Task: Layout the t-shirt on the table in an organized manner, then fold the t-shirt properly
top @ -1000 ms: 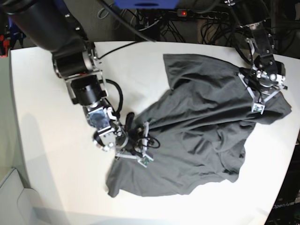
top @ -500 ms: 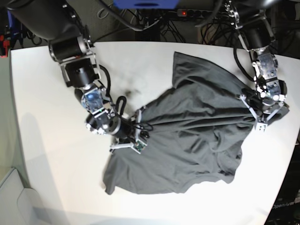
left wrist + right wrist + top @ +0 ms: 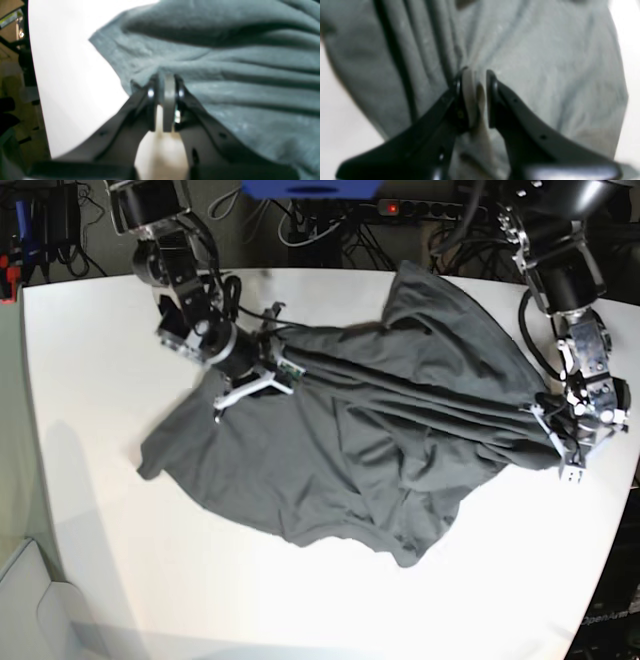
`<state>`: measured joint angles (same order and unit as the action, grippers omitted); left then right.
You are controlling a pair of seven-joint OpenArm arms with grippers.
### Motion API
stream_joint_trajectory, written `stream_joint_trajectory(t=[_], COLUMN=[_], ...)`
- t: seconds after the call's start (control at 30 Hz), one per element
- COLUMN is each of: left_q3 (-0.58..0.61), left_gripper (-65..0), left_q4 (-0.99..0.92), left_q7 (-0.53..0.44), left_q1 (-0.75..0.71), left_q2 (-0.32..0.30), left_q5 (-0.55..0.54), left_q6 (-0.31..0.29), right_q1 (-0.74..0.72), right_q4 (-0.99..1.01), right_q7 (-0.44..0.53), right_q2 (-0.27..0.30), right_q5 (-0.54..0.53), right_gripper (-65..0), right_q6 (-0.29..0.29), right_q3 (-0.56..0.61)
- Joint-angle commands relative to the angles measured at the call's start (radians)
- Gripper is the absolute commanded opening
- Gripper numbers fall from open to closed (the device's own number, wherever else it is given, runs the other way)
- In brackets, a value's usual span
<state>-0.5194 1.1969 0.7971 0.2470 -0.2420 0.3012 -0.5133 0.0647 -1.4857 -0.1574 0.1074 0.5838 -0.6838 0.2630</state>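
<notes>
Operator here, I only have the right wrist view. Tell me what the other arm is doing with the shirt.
Observer: The left gripper is shut on the t-shirt, pinching it close to a hem edge beside bare table.
Operator: Report how the whole shirt lies.
Observer: In the base view it is stretched in taut folds between the right gripper and the left one, with a loose crumpled part sagging toward the near edge.
Operator: Say whether any cloth hangs off the table.
Observer: None that the base view shows; the near hem lies on white tabletop, though the left gripper sits close to the table's side edge.
</notes>
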Motion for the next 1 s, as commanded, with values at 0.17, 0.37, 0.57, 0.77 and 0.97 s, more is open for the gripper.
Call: stream_joint_trajectory(t=[0.17, 0.37, 0.57, 0.77, 0.97], left_q3=[-0.008, -0.012, -0.003, 0.069, 0.190], left_gripper=[-60.8, -60.8, -60.8, -60.8, -60.8], left_q4=[0.059, 0.280, 0.467, 0.458, 0.452], left_q7=[-0.012, 0.038, 0.215, 0.170, 0.195], left_q1=[0.044, -0.021, -0.139, -0.259, -0.288], left_q2=[-0.023, -0.030, 0.037, 0.171, 0.227], left_q5=[-0.003, -0.009, -0.010, -0.010, -0.003], left_q6=[0.003, 0.002, 0.002, 0.002, 0.008], right_q1=[0.126, 0.114, -0.027, -0.220, -0.375], right_q4=[-0.246, -0.384, -0.296, -0.059, 0.119], right_q7=[-0.001, -0.001, -0.031, -0.202, -0.311], right_q2=[0.004, -0.047, -0.122, -0.163, -0.189], right_q5=[0.005, 0.005, 0.003, 0.003, 0.003], right_gripper=[-58.7, -58.7, -58.6, -58.6, -58.7], right_q6=[-0.014, -0.014, -0.014, -0.014, -0.014], right_q3=[-0.003, -0.090, -0.250, -0.311, -0.316])
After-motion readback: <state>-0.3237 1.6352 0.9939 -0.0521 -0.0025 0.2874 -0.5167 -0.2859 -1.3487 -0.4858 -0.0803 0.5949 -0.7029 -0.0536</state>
